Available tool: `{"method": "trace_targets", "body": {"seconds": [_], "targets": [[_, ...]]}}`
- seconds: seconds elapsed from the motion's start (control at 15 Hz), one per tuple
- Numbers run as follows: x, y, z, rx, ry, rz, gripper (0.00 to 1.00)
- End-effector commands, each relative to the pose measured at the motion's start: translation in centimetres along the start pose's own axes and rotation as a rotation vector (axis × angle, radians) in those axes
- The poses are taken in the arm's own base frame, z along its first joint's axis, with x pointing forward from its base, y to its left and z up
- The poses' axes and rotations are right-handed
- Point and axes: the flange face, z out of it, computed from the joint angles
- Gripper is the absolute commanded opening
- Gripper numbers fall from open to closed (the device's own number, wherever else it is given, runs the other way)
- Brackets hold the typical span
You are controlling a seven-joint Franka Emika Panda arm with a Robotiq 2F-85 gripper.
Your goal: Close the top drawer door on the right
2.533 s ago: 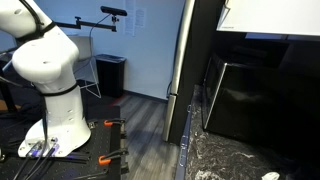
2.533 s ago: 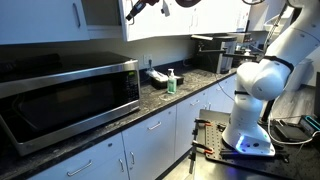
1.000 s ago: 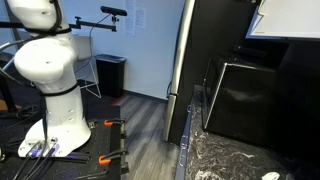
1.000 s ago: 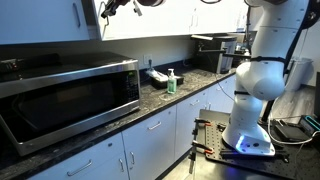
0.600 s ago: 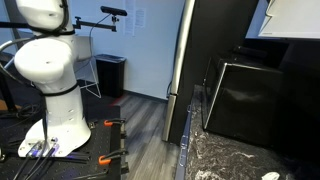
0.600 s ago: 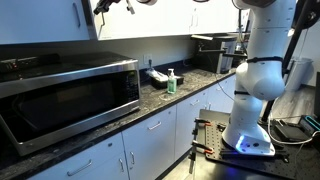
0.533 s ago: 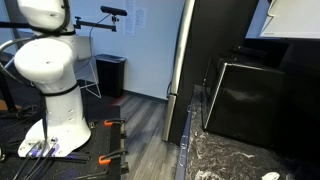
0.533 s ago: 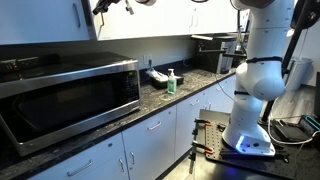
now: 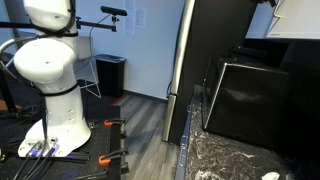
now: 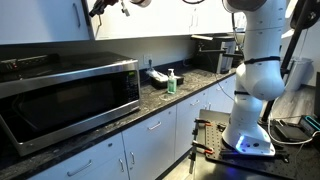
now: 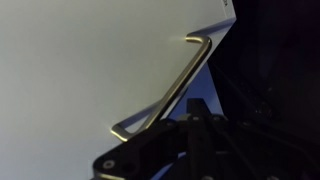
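The upper cabinet door (image 11: 80,60) is a plain white panel that fills the left of the wrist view, with a slim silver bar handle (image 11: 165,95) running diagonally across it. My gripper (image 11: 193,108) sits dark at the bottom, right beside the handle's lower half, and its fingers look pressed together with nothing between them. In an exterior view the gripper (image 10: 104,7) is high up at the left edge of the white upper door (image 10: 150,22). In an exterior view only a corner of the door (image 9: 298,20) shows at the top right.
A microwave (image 10: 70,95) stands on the dark stone counter (image 10: 160,100), with a green bottle (image 10: 171,81) and small items further along. A tall black glossy panel (image 9: 200,60) stands to the left of the door, and a black boxy appliance (image 9: 250,100) stands under the door. The robot base (image 9: 50,90) stands on a black platform.
The arm has swung along the upper cabinets with the door. The door's white panel has shrunk towards the top right corner of an exterior view as it turned towards the cabinet.
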Motion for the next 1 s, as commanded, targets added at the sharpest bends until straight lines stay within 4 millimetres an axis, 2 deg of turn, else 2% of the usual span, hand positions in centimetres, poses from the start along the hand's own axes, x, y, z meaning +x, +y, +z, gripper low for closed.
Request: {"method": "trace_targets", "body": {"seconds": [0.0,0.13,0.2,0.27,0.33,0.67,0.93], "targets": [[-0.1,0.8,0.2,0.016,-0.016,-0.006,0.00],[-0.5,1.0,0.3,0.022,-0.023,0.005,0.00],[-0.6,1.0,0.4,0.024,-0.029,0.008,0.26],[-0.8,1.1,0.4,0.025,-0.036,0.008,0.27],[-0.8,1.1,0.4,0.028,-0.042,0.009,0.32],[-0.4,0.4,0.2,0.054,-0.047,0.017,0.71],[0.7,-0.9,-0.3,0.083,-0.058,0.031,1.00]]}}
